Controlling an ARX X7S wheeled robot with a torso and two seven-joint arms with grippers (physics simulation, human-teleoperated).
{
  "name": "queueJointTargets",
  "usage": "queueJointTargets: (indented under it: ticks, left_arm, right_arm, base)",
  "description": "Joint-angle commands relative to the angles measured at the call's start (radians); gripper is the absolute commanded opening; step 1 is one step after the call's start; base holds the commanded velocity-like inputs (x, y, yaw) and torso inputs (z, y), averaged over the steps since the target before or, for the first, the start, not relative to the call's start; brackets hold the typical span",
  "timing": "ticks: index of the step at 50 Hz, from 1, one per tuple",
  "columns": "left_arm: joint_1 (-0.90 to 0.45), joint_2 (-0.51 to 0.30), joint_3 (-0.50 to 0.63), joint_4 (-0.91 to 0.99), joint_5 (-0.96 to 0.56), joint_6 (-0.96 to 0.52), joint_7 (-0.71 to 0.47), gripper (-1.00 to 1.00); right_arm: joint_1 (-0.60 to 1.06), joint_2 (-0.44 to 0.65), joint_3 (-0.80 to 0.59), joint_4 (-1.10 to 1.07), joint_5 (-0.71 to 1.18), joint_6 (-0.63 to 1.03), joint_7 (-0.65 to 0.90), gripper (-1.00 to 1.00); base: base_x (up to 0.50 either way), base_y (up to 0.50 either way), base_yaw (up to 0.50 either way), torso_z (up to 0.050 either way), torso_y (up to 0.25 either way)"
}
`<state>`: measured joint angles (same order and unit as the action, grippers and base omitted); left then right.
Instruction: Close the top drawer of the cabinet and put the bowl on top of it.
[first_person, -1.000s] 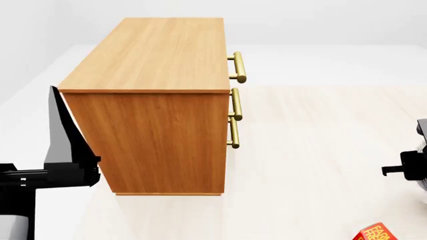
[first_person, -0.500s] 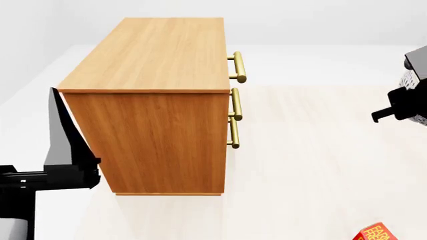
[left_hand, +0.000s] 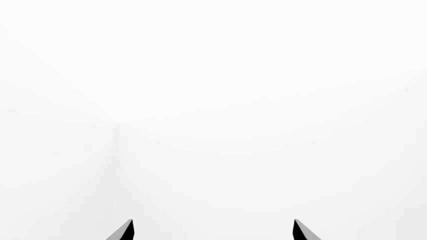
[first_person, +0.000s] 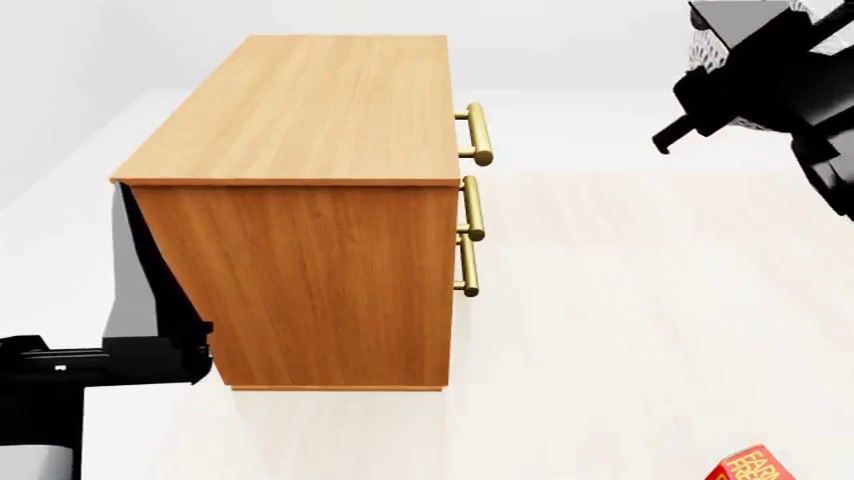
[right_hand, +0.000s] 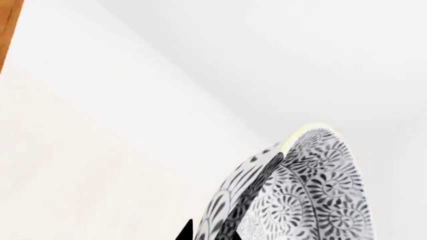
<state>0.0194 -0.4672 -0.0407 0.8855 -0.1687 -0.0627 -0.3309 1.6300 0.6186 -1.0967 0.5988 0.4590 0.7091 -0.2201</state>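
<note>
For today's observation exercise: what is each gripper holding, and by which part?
The right gripper holds the bowl by its rim, fingers astride the wall. The left gripper is open, holding nothing.

A pale cream, faintly grained floor (first_person: 627, 330) spread under even, soft light. Plain white walls (first_person: 601, 40) rose behind. A small red printed box (first_person: 754, 467) lay near the bottom edge.
</note>
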Motion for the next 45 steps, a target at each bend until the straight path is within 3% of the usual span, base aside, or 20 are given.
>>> queueJointTargets:
  ticks: [1,19,45]
  left_arm:
    - [-0.001,0.0,0.008,-0.002,0.003,0.002,-0.003,1.0]
    - [0.003,-0.006,0.0,-0.002,-0.005,0.004,-0.007,1.0]
    - [0.001,-0.012,0.001,-0.005,-0.008,0.004,-0.013,1.0]
  right_arm:
    - [0.074,-0.125,-0.027,0.065,-0.068,-0.062,-0.105,-1.0]
    - [0.092,-0.294,0.002,0.179,-0.045,-0.159,-0.141,-1.0]
    - [0.078,-0.281,0.01,0.148,-0.037,-0.141,-0.126,-1.0]
  base:
    - [0.0,0.0,0.0,0.0,0.0]
    - [0.0,0.0,0.0,0.0,0.001]
    - [0.0,0.0,0.0,0.0,0.0]
